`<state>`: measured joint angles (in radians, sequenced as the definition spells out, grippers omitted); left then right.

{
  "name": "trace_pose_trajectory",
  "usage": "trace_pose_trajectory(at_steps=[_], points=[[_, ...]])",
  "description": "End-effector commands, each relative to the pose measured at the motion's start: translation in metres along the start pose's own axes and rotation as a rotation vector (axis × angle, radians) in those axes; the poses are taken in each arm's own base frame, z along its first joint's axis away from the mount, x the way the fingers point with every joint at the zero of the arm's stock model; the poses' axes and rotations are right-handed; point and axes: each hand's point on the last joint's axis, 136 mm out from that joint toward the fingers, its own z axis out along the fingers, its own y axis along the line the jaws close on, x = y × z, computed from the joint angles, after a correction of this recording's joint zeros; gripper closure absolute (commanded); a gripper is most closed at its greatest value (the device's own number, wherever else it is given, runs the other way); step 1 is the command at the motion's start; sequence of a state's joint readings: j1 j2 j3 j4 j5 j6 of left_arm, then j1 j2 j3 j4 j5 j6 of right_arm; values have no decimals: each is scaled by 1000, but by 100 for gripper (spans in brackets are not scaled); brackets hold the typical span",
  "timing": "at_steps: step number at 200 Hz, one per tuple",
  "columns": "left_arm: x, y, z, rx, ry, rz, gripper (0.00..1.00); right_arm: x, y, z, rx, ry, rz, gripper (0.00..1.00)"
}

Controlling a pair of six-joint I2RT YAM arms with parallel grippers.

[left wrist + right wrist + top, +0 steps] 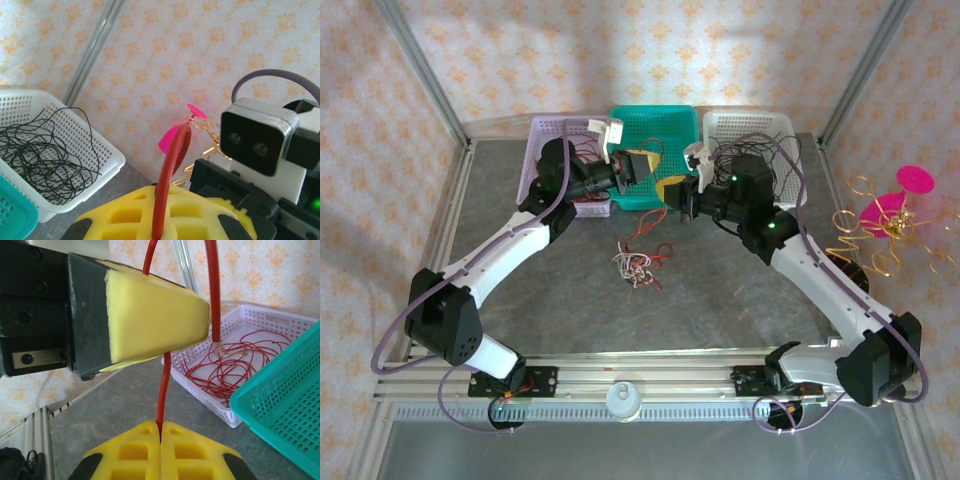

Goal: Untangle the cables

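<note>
Red cable [163, 385] in both grips. Clamps it with the right gripper [161, 432], yellow fingers [125, 455] pressed together on the strand right at their tips. Sends it straight up from there and behind a yellow finger of the left gripper [162, 200], just above. Pinches a red strand in the left gripper as well, pads closed on it, with the strand arching up out of the tips and curling over to the right. Holds both grippers raised off the grey table [570, 300], tips close together, just in front of the teal basket [655, 125]; cannot tell whether the fingers touch each other. Below the grippers and nearer the arm bases, flat on the table and apart from both: the tangled clump of cables [638, 262], red and white strands showing. To the left of the left gripper, a lavender basket [538, 150] with loose red cables [235, 365] inside. Behind the right gripper, a white basket [750, 113] with a heap of black cables [45, 155]. Well off to the right of the right gripper, a gold wire ornament [865, 235] with a pink top [915, 180].
</note>
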<state>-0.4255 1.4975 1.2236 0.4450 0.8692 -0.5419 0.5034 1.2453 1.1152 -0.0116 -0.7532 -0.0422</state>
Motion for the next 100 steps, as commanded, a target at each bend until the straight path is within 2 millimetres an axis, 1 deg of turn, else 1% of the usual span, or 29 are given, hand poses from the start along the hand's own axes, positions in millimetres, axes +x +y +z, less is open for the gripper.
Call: trace_pose_trajectory(at_steps=[1,14,25,36,50,70,87,100], points=[[-52,-22,-8,-18,-132,102,100,1,0,9,31,3,-3,88],[-58,-28,-9,-4,-145,103,100,-1,-8,15,83,-26,16,72],[-63,-32,-10,9,-155,102,100,-5,-19,19,131,-76,63,65],[-67,-36,-11,13,-166,104,100,-10,-22,23,134,-127,113,59],[-72,-40,-12,16,-174,109,100,-11,-26,30,148,-163,152,57],[-80,-45,-15,8,-189,124,100,0,-34,42,199,-147,196,57],[-91,-49,-18,-8,-215,140,100,20,-39,50,198,-115,233,57],[-99,-53,-20,-17,-235,151,100,37,-50,51,249,-99,263,57]])
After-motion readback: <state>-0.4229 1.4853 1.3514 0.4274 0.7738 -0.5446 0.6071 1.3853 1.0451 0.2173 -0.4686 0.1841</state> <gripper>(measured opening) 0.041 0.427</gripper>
